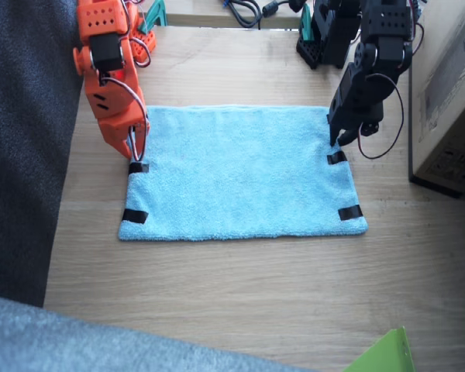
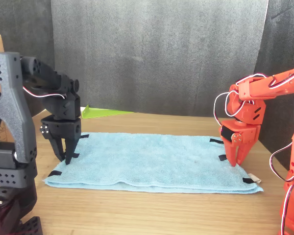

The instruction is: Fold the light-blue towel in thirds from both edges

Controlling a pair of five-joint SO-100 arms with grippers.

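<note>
The far corners of the light-blue towel [image 1: 244,174] are hidden in the fixed view behind the two arms, and the small white tag [image 2: 255,179] is seen only in the front view, at one corner. The towel is laid flat and doubled in the middle of the wooden table [image 1: 240,287], with black tape strips [image 1: 135,216] along both short sides.

The right gripper [image 1: 136,155], orange, is held point-down at one short edge, just by a strip; its jaws seem slightly parted, though whether cloth is caught between them cannot be told. The left gripper [image 1: 339,141], black, is held over the other short edge with its jaws nearly closed, tips at or just above the cloth.

A cardboard box [image 1: 449,101] is cut off at the table's side, dark fabric [image 1: 23,139] lies along the other side, cables [image 1: 244,12] are seen at the far edge, and a green sheet [image 1: 384,356] shows at the near edge.
</note>
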